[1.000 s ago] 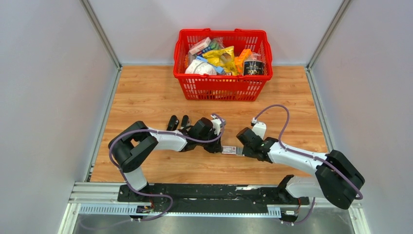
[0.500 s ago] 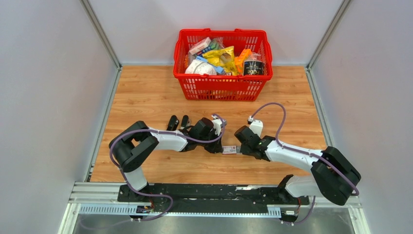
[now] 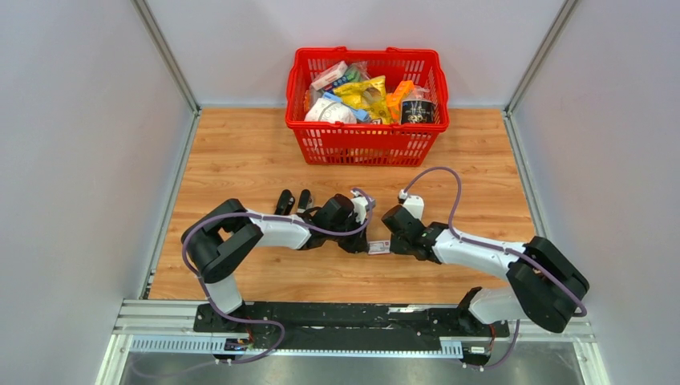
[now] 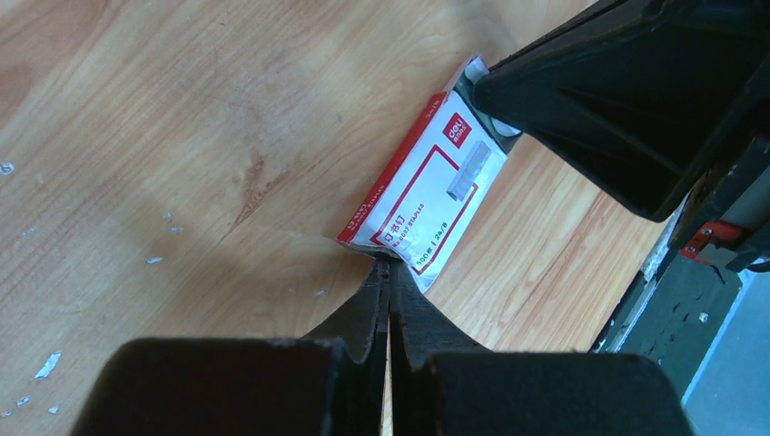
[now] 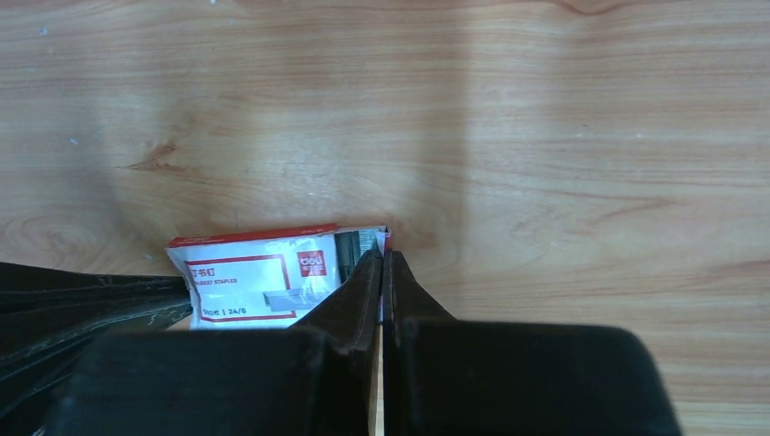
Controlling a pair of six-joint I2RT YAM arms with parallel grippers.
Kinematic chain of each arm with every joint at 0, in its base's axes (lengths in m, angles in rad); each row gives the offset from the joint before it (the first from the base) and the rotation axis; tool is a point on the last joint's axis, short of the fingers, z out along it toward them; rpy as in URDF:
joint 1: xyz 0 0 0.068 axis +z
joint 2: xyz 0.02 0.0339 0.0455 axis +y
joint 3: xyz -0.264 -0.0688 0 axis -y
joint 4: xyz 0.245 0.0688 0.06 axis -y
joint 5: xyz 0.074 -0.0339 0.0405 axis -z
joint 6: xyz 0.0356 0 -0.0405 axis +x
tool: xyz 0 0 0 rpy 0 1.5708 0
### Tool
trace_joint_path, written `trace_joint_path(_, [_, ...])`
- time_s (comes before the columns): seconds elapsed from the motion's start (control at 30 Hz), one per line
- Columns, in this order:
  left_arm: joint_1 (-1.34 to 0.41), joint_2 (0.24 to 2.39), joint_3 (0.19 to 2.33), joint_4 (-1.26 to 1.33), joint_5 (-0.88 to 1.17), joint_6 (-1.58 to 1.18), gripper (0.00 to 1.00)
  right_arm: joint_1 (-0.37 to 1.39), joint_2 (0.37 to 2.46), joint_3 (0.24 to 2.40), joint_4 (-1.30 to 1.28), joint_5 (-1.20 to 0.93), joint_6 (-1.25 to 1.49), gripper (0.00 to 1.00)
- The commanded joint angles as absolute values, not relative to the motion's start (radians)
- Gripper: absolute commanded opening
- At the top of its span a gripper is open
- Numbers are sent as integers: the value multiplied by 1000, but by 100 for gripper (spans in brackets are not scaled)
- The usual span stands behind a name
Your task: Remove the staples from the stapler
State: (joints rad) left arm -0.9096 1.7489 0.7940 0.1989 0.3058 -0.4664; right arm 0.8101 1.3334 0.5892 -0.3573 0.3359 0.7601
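Black plastic tips pressed flat together, with no gap, are what both wrist views show. The left jaws are clenched on nothing we can see, and their point touches one short end of the small white-and-red box (image 4: 436, 195). The right jaws are clenched the same way, with their point against the opposite end, where a flap stands open and something grey shows inside. We cannot tell whether a thin edge of card is nipped there. The box lies flat on the wooden worktop (image 3: 240, 152), squeezed between the 2 points. The only staples (image 4: 45, 363) we can make out are the grey strip showing at the box's open end, by the right jaws. Beyond the left forearm lie 2 dark tools (image 3: 285, 200) side by side. One is presumably the stapler, but we cannot tell which, or whether it is emptied. A red basket (image 3: 365, 52) of groceries stands well apart at the far edge. We judge that the step in hand is pushing the grey staples into the box, not drawing staples out. The next move calls for at least 1 pair of jaws to release and back off before anything can be gripped. A strip this thin would need a low, careful pinch.
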Motion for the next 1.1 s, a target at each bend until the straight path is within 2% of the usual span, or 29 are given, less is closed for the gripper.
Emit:
trace_joint_path(0.0, [-928,1786,790,110,296,-445,0,831,1371,598,-337,276,755,0])
trace_joint_path(0.43, [-940,1786,788,117,291,-449,0,897,1402,634,-330,279,772,1])
trace_joint_path(0.5, [-942,1786,787,115,288,-449,0,894,1382,640,-356,299,770,4])
trace_joint_path(0.67, [-943,1773,776,106,272,-443,0,894,1296,649,-445,371,764,22])
trace_joint_path(1.07, [-951,1753,759,106,261,-452,0,893,1183,623,-548,449,787,26])
